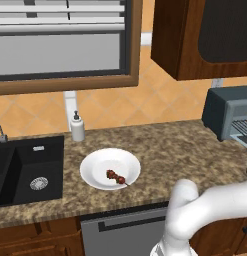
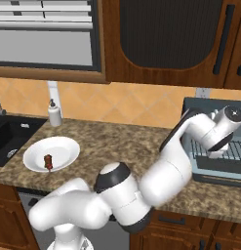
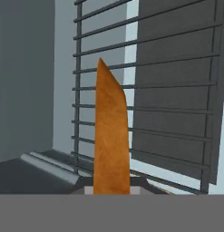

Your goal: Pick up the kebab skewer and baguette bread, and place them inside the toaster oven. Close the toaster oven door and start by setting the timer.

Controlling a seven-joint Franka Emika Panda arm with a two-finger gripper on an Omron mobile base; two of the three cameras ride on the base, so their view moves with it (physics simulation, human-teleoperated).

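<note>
The gripper (image 2: 217, 152) reaches into the open mouth of the toaster oven (image 1: 222, 110) at the right end of the counter (image 1: 180, 145), its jaws closed on the baguette bread (image 3: 111, 140). In the hand view the loaf stands up from between the fingertips, its long axis running away from the hand along the line of reach, with its pointed end directed at the wire rack (image 3: 154, 90). The rack lies directly ahead of the loaf, its bars crossing behind the tip (whether the loaf already touches the bars cannot be told). The coming move appears to turn on this alignment: the loaf must be lowered onto the rack before the jaws release it. The oven's side wall (image 3: 22, 77) lies close on one side of the hand view and seems the nearest thing to avoid. The toaster oven door (image 2: 224, 178) hangs lowered in front of the cavity, beneath the wrist. The kebab skewer (image 1: 116, 176) remains on the white plate (image 1: 95, 167), well apart from the oven, to the left along the counter near the sink (image 1: 25, 170). A soap dispenser (image 1: 77, 127) stands behind the plate against the wall, clear of the route between plate and oven.
</note>
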